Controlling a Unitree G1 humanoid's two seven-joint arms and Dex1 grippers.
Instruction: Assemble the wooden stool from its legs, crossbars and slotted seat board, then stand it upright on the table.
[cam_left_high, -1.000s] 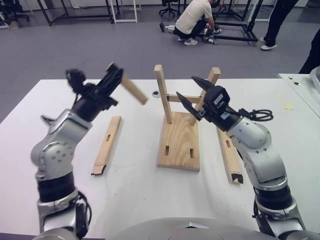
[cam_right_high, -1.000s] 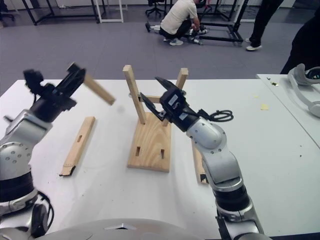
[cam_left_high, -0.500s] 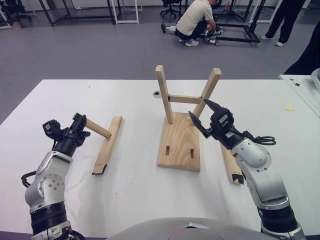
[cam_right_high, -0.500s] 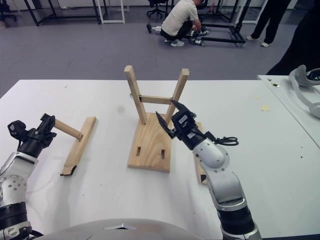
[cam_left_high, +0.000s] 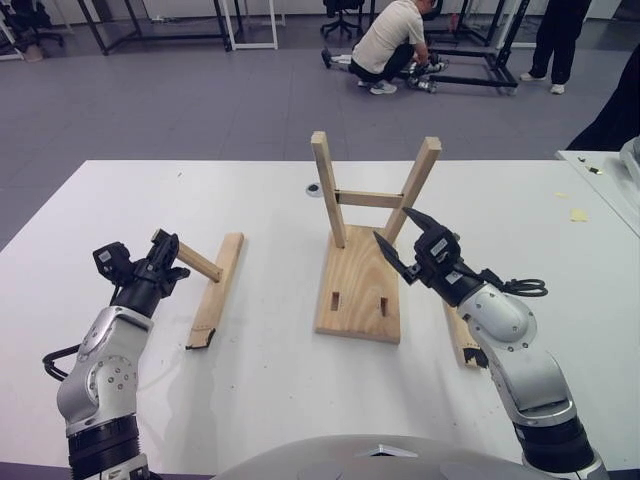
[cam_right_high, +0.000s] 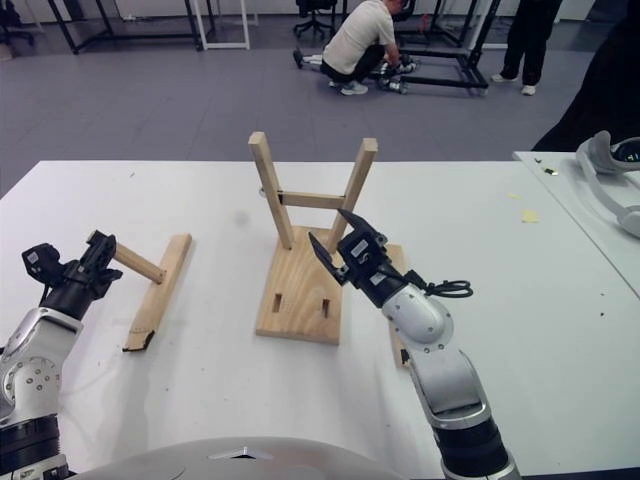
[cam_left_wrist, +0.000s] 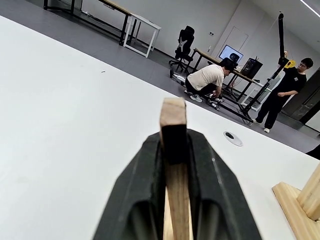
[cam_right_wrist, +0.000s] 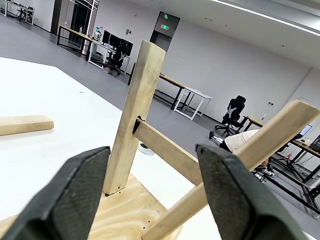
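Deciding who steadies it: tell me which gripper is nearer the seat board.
Right. The right gripper hovers open at the seat board; the left gripper sits far left, holding a crossbar.

Nothing legible shows anywhere. A green lit sign (cam_right_wrist: 166, 16) hangs above a dark doorway (cam_right_wrist: 161, 37) in the room beyond the tabletop (cam_right_wrist: 50, 85); whatever it carries is too small to read.

both head eyes look forward and down over the surface (cam_left_high: 280, 390), sharing one scene. wrist cameras sit close behind the left gripper (cam_left_wrist: 175, 137) and right gripper (cam_right_wrist: 151, 150), facing low across it.
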